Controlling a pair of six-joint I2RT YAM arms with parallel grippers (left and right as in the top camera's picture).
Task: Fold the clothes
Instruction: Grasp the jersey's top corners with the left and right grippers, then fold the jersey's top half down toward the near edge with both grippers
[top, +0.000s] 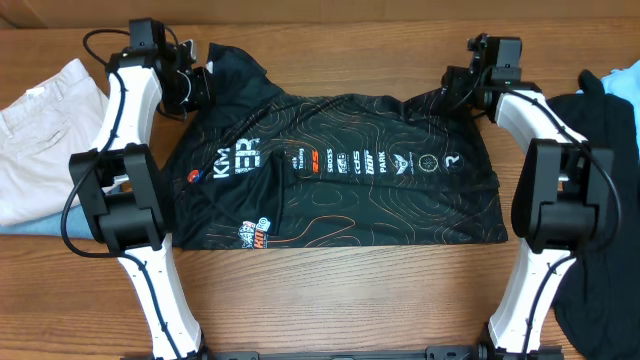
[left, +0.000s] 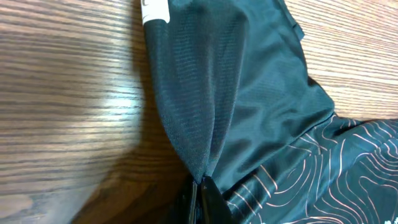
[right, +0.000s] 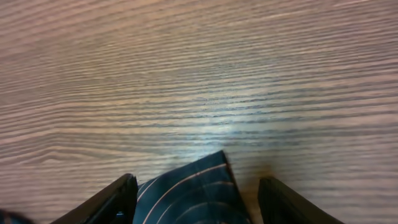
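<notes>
Progress is slight: the thin black sports jersey with orange-red contour lines and white chest logos (top: 340, 185) lies spread across the middle of the wooden table (top: 330, 310), logos up, with its near side folded inward over the body. The left tool (left: 200, 191) is clamped on fabric at its far left corner. The right tool (right: 198, 200) stands apart, straddling the far right corner. The rest of the folding seems left to do.

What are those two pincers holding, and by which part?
The left pincer is shut on the thin black jersey with orange contour lines, pinching a plain black fold at its far left corner. The right pincer stands open around another corner, gripping nothing.
</notes>
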